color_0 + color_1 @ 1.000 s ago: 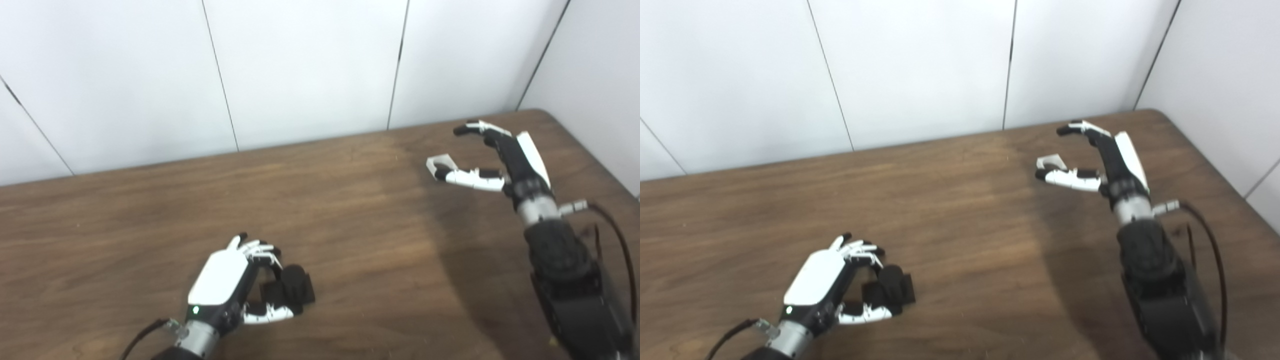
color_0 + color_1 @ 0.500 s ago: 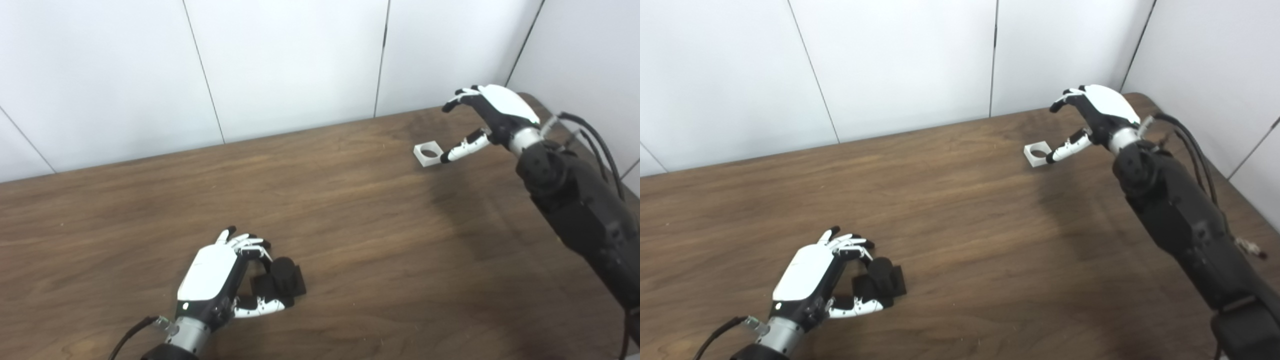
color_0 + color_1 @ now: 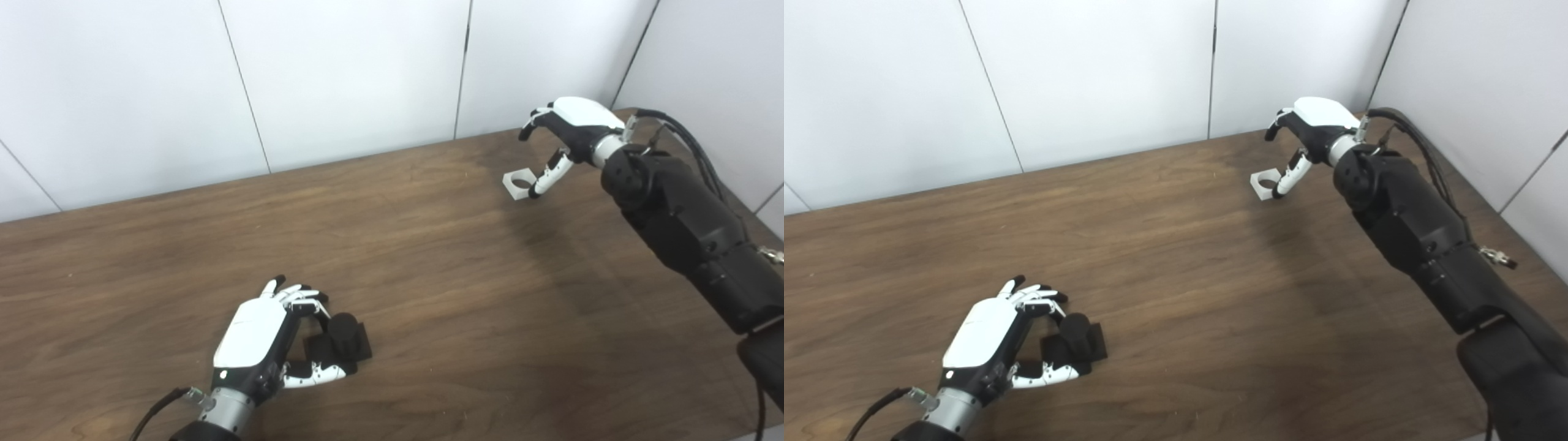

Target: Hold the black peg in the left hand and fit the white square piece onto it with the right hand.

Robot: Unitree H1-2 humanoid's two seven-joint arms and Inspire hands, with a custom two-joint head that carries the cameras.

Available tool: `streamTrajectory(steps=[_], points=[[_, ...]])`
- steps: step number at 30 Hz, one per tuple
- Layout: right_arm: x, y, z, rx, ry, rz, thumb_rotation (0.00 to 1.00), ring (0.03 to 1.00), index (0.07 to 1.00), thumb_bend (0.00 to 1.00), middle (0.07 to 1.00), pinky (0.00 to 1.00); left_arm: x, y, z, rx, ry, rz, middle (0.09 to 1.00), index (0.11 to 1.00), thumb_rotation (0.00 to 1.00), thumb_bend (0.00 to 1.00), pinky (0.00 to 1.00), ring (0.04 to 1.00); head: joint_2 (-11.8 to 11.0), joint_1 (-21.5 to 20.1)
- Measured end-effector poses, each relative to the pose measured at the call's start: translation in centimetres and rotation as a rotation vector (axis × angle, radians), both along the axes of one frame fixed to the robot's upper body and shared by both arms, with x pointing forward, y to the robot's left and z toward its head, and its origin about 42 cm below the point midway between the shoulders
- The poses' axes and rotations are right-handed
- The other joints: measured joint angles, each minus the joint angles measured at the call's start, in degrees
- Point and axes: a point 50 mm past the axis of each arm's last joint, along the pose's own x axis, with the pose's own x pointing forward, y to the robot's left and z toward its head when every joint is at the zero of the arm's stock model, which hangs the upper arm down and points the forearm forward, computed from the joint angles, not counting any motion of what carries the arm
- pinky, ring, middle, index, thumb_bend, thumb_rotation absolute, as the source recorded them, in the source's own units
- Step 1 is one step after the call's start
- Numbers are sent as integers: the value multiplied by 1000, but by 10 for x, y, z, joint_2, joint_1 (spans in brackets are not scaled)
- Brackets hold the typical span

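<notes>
The black peg (image 3: 340, 340), a short cylinder on a square base, stands on the wooden table (image 3: 429, 275) near the front left. My left hand (image 3: 260, 334) cups it from the left, fingers curled over the back and thumb along the front of the base, without a clear grip. The white square piece (image 3: 518, 184), with a round hole, lies flat at the far right. My right hand (image 3: 576, 122) hovers over it, open, palm down. Its thumb (image 3: 547, 178) reaches down to the piece's right edge, and the other fingers arch above it.
White wall panels (image 3: 343, 79) rise just behind the table's far edge and along the right side. The black right forearm (image 3: 680, 220), with cables, stretches over the table's right part. Bare wood lies between the two hands.
The camera view has shifted. My right hand has turned palm down above the white piece and lowered its thumb to the piece's edge. The left hand keeps its cupped pose by the peg.
</notes>
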Motion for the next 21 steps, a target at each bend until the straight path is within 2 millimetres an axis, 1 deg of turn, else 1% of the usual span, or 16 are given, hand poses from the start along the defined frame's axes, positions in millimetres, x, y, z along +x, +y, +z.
streamTrajectory(steps=[4, 10, 15, 17, 21], points=[[6, -3, -5, -4, 22, -20, 157, 992, 730, 862, 918, 1000, 0, 1, 0, 3, 4, 1, 762, 483, 56, 524, 1000, 854, 0, 3], [9, -14, -15, -8, 57, -61, 177, 982, 717, 855, 911, 1000, 0, 1, 0, 5, 3, 1, 758, 483, 56, 524, 1000, 847, 0, 2], [11, -18, -21, -30, 66, -65, 177, 962, 697, 848, 897, 972, 0, 1, 0, 6, 2, 2, 760, 483, 56, 524, 1000, 848, 1, 4], [11, -17, -23, -42, 70, -65, 170, 963, 694, 845, 897, 971, 0, 1, 0, 7, 2, 1, 760, 483, 56, 524, 1000, 848, 2, 3], [11, -13, -26, -51, 76, -57, 188, 971, 683, 843, 899, 976, 0, 1, 0, 7, 1, 0, 761, 483, 56, 524, 1000, 849, 2, 2]])
